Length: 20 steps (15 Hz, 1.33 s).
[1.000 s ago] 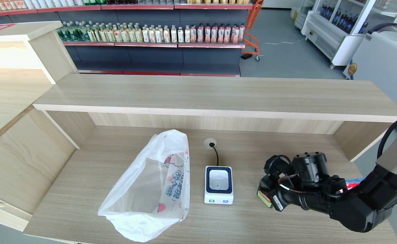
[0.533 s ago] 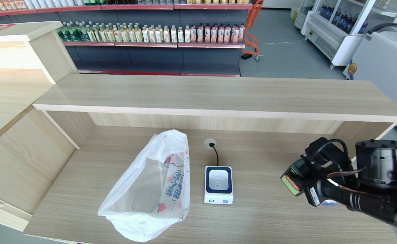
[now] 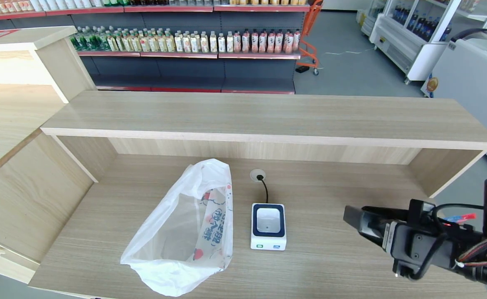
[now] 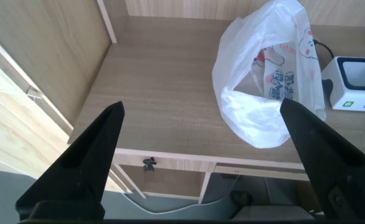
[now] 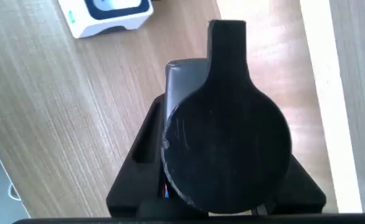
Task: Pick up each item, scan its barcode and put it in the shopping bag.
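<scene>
Shopping bag (image 3: 181,232) left of scanner (image 3: 268,226)

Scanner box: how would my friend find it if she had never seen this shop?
Find the low wooden desk below the long counter top. Near its middle lies a white plastic shopping bag, and the scanner stands just to the robot's right of it. It is the small white cube with a dark blue frame round its glass top and a black cable at its back.
</scene>
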Available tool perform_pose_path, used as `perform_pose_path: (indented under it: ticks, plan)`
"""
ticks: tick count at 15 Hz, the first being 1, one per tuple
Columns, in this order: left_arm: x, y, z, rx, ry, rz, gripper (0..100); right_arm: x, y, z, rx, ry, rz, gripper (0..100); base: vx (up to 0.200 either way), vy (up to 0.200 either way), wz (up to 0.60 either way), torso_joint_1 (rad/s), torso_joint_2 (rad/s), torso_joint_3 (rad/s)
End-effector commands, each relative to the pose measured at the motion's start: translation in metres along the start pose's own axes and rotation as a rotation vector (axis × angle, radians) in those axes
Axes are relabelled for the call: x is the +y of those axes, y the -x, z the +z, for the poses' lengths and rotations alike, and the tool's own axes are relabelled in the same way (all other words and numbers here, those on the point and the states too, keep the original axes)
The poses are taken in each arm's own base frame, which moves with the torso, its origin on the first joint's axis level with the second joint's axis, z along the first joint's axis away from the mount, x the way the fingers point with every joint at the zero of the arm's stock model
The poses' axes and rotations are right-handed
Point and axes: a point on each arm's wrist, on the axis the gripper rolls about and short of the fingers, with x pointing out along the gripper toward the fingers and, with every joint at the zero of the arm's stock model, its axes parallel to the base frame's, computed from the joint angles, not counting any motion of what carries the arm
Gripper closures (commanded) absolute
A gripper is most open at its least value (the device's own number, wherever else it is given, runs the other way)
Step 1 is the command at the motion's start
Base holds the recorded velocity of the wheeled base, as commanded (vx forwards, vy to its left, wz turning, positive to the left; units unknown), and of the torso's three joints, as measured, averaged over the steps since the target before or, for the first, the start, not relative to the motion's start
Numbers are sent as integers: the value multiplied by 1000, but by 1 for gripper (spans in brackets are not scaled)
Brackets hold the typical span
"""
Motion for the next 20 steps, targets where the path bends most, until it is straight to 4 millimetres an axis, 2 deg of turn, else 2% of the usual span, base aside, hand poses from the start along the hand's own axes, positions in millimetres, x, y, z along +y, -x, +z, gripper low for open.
perform_pose_path:
  ticks: [1,5,7,9,11,12,14,20]
  plan:
    - [0,0,0,0,0,1,0,10,2,5,-153,261,134,100,0,0,0,0,0,0]
    - [0,0,0,0,0,1,0,9,-23,7,-385,762,143,100,0,0,0,0,0,0]
    - [0,0,0,0,0,1,0,19,-41,19,-487,931,163,100,0,0,0,0,0,0]
    - [0,0,0,0,0,1,0,40,-59,30,-632,1081,206,100,0,0,0,0,0,0]
    - [0,0,0,0,0,1,0,47,-72,32,-723,1141,197,100,0,0,0,0,0,0]
    - [0,0,0,0,0,1,0,53,-90,38,-823,1167,154,100,0,0,0,0,0,0]
    - [0,0,0,0,0,1,0,56,-106,55,-914,1207,70,100,0,0,0,0,0,0]
    - [0,0,0,0,0,1,0,52,-115,57,-930,1248,-67,100,0,0,0,0,0,0]
